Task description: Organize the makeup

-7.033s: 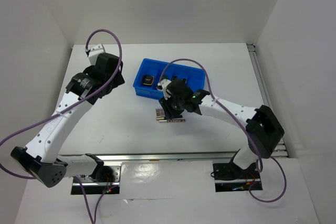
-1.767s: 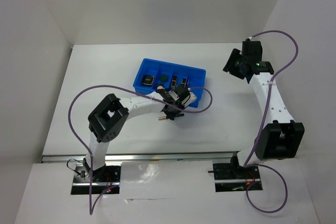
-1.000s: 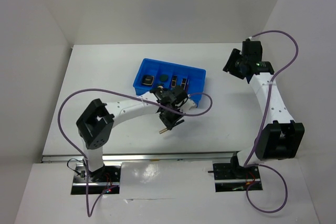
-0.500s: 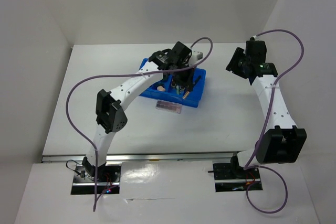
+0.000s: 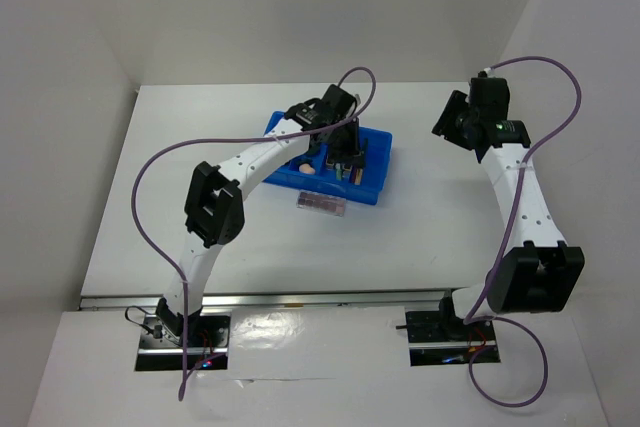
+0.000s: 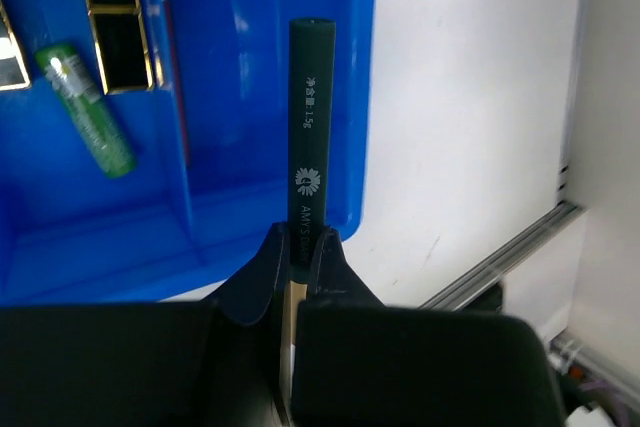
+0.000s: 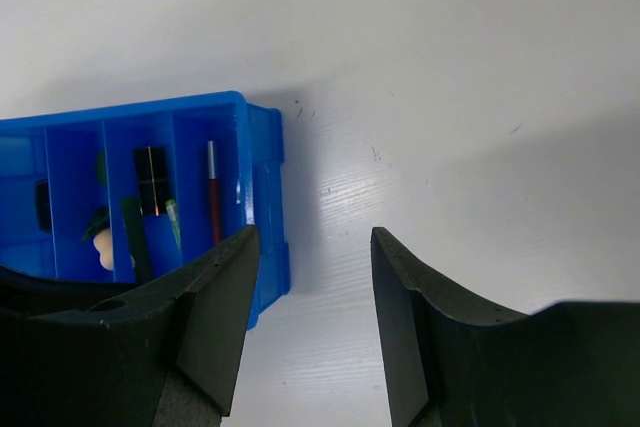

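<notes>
My left gripper (image 6: 298, 243) is shut on a thin dark green pencil (image 6: 305, 137), which sticks out forward over the right end of the blue tray (image 6: 260, 97). In the top view that gripper (image 5: 346, 150) hangs above the tray (image 5: 362, 193). Black-gold cases (image 6: 112, 17), a green tube (image 6: 88, 112) and a peach sponge (image 5: 305, 164) lie in the compartments. A pinkish flat palette (image 5: 322, 204) rests on the table just in front of the tray. My right gripper (image 7: 312, 235) is open and empty, raised at the right, apart from the tray (image 7: 262, 162).
A thin red pencil (image 7: 213, 192) lies in the tray's end compartment. White walls close in the table on three sides. A metal rail (image 6: 500, 257) runs along the table's right edge. The left arm's purple cable (image 5: 200, 147) loops over the table's left half.
The left gripper has carried the pencil from the table in front of the tray up over the tray's right compartments, shifting slightly in the last half second. The right arm has risen and moved away to the right.
</notes>
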Robot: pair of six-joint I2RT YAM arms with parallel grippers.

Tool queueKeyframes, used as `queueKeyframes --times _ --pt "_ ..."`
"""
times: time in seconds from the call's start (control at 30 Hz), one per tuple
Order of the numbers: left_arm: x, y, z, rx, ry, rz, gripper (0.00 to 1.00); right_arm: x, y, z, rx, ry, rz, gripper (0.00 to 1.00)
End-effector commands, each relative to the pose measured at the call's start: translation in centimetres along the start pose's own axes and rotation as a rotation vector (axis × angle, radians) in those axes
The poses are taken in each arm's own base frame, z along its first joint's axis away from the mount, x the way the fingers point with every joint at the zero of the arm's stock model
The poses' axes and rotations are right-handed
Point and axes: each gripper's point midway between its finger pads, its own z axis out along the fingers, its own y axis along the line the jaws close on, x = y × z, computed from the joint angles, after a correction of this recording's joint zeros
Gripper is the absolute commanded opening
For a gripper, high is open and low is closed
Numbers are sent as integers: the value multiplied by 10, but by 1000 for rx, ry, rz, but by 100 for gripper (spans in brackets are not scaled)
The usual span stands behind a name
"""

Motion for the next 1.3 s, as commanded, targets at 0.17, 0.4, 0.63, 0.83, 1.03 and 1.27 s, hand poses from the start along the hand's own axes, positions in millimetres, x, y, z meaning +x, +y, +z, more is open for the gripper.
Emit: queueKeyframes --times 0.17,0.4,0.63,0.83,1.03,1.27 --pt "-37 -22 8 52 -138 -55 10 -5 -3 -17 -5 -31 -16 56" --pt "-51 -35 -2 78 -201 26 76 -8 -6 -30 8 -46 -24 56" --pt "-54 -54 -62 58 -297 207 73 1 -5 -27 -5 -19 -25 56" --pt "24 -14 -67 -33 -161 474 61 3 -3 -22 -15 -15 -25 56" --pt "80 58 -67 -307 -108 647 68 8 -2 -15 -30 1 -26 56" --pt "69 97 -35 -542 -90 668 77 8 -2 -15 -30 2 -26 56"
